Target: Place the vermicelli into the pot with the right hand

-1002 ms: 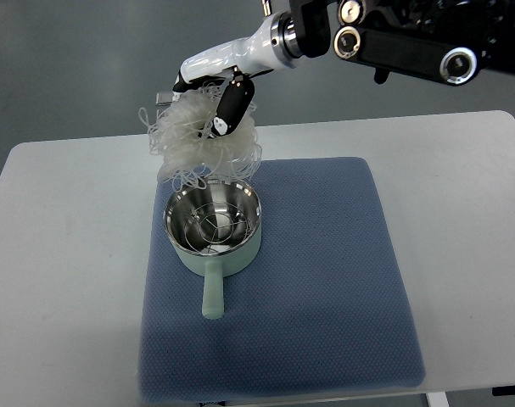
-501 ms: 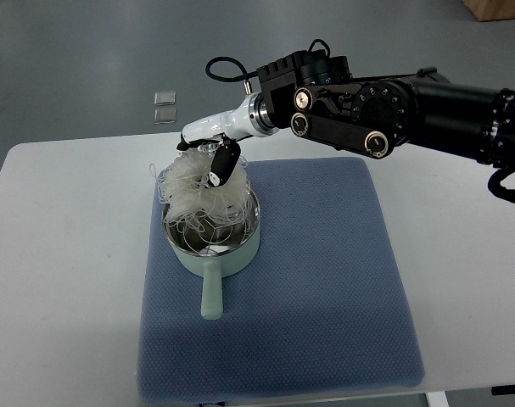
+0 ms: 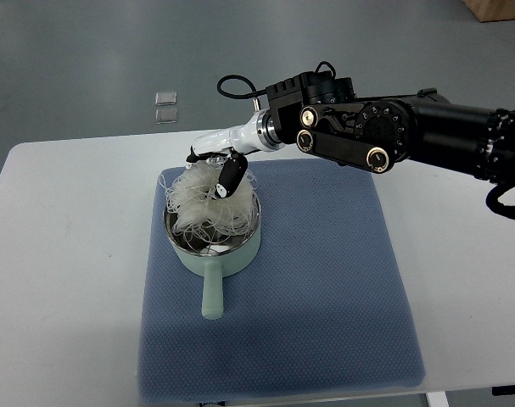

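Vermicelli [image 3: 202, 199] in pot [image 3: 213, 250], seemingly unlabelled

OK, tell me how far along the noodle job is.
Mostly done: the noodles sit in the pot on the blue mat, some strands spilling over the far-left rim. In hand: the right hand is at the top of the bundle. Left: let go and pull away.

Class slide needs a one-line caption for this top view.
Right hand lowers a vermicelli nest into the pale green pot on a blue mat.
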